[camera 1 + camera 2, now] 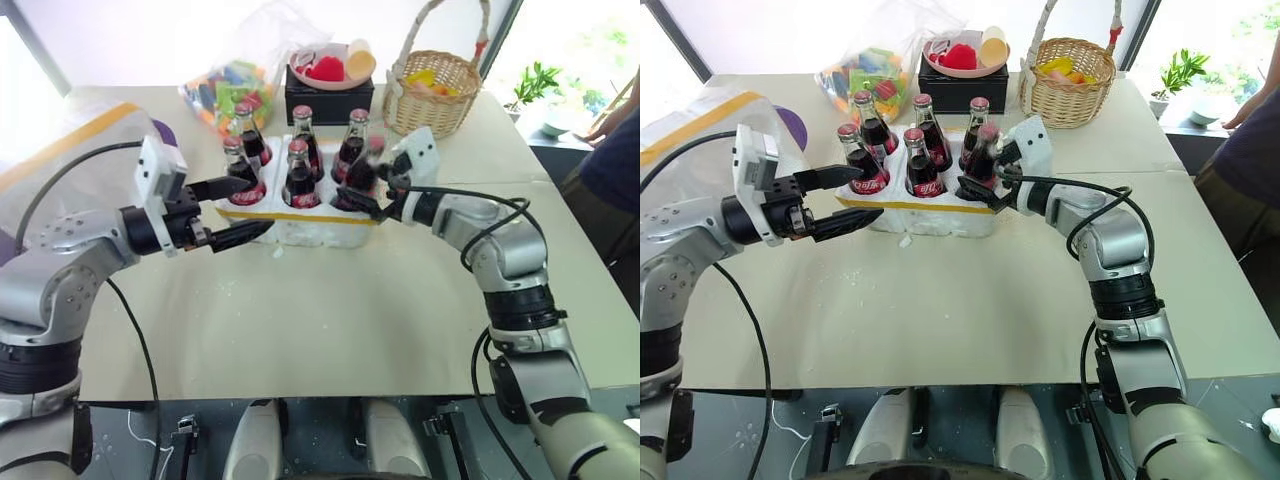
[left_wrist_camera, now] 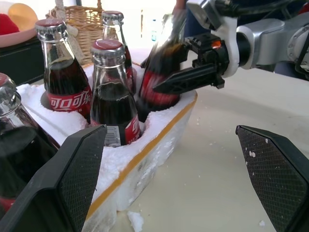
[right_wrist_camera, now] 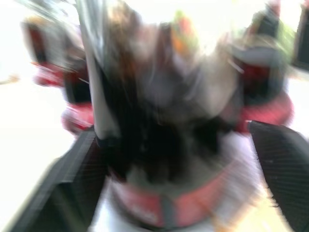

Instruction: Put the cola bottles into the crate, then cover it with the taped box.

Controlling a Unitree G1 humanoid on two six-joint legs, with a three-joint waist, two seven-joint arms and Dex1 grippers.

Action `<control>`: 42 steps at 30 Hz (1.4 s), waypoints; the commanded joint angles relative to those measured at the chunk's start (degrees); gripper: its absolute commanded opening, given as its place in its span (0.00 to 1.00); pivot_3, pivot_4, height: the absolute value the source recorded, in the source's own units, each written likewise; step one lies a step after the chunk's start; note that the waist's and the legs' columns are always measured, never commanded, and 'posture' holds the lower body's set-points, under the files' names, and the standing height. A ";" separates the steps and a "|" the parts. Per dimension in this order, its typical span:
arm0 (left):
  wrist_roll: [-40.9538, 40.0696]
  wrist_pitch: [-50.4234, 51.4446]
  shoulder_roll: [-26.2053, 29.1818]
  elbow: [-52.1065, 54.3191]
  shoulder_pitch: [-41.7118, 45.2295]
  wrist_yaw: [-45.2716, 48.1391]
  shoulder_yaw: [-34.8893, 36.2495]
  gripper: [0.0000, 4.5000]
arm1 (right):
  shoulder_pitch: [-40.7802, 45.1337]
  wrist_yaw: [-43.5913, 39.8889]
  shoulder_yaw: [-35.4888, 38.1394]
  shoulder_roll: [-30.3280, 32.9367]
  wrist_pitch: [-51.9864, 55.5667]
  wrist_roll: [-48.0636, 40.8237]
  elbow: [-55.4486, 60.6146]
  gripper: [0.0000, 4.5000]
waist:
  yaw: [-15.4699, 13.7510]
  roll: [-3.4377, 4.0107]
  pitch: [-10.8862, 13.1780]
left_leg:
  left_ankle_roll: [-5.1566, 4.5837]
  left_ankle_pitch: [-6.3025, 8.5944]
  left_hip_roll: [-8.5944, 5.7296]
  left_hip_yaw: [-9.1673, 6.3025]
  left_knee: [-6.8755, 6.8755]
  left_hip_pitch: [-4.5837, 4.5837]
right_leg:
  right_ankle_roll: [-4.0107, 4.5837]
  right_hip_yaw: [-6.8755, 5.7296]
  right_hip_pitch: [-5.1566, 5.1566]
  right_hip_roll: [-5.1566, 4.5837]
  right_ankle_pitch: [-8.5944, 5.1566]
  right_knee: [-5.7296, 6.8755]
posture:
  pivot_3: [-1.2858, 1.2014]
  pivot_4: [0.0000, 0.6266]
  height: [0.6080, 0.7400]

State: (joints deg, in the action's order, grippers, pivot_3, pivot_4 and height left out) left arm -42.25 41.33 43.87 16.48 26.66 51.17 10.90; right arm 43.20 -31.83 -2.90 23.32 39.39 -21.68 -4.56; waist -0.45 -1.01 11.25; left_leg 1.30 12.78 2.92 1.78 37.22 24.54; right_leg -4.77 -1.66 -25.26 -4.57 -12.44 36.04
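Several cola bottles (image 1: 298, 175) with red caps stand in the wells of the crate (image 1: 300, 225), a low white styrofoam tray with a yellow tape strip. At the front right well a blurred, tilted bottle (image 2: 161, 72) sits between the spread fingers of my right gripper (image 1: 368, 185), which is open. My left gripper (image 1: 255, 207) hovers open at the crate's front left corner, holding nothing. The taped box (image 1: 60, 150), white with yellow tape, lies at the far left of the table.
Behind the crate are a clear bag of coloured toys (image 1: 230, 85), a black box bearing a pink plate (image 1: 330, 95) and a wicker basket (image 1: 432, 90). A person's arm (image 1: 615, 150) shows at the right edge. Bare tabletop (image 1: 330, 320) lies in front of the crate.
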 commanded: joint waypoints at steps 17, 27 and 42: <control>15.69 -4.54 35.89 -24.20 -31.87 30.89 43.07 1.00 | 2.65 -27.70 16.71 29.25 12.58 -22.03 15.52 0.98 | 1.77 0.08 0.07 | 0.03 0.04 0.10 0.17 -0.27 -0.17 | 0.52 -0.02 -0.21 -0.02 -0.37 -0.01 | 0.52 0.24 1.00; 36.32 -37.09 45.32 -68.27 -6.08 27.33 9.60 1.00 | 7.40 -29.29 13.84 26.83 12.51 -26.77 14.44 0.98 | 0.72 -0.01 0.00 | 0.07 0.07 0.10 0.52 -0.39 0.08 | 0.60 -0.03 -0.74 -0.33 -0.36 -0.05 | 0.52 0.24 1.00; 64.23 -39.61 29.82 -92.90 38.42 18.12 -20.22 1.00 | -0.10 -20.42 19.93 28.02 15.48 -29.67 20.36 0.98 | -0.11 -0.25 -0.04 | 0.03 0.01 0.17 0.62 0.04 0.79 | -0.06 0.03 -1.15 -0.14 0.08 0.13 | 0.52 0.24 1.00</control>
State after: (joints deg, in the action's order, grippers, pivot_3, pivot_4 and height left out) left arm 20.86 0.34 72.58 -76.11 63.19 68.49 -8.84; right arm 42.87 -53.54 14.41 50.55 54.78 -50.32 13.53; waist -0.56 -1.26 11.21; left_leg 1.33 12.78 3.10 2.39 37.26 25.34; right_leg -4.83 -1.63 -26.42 -4.71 -12.36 36.17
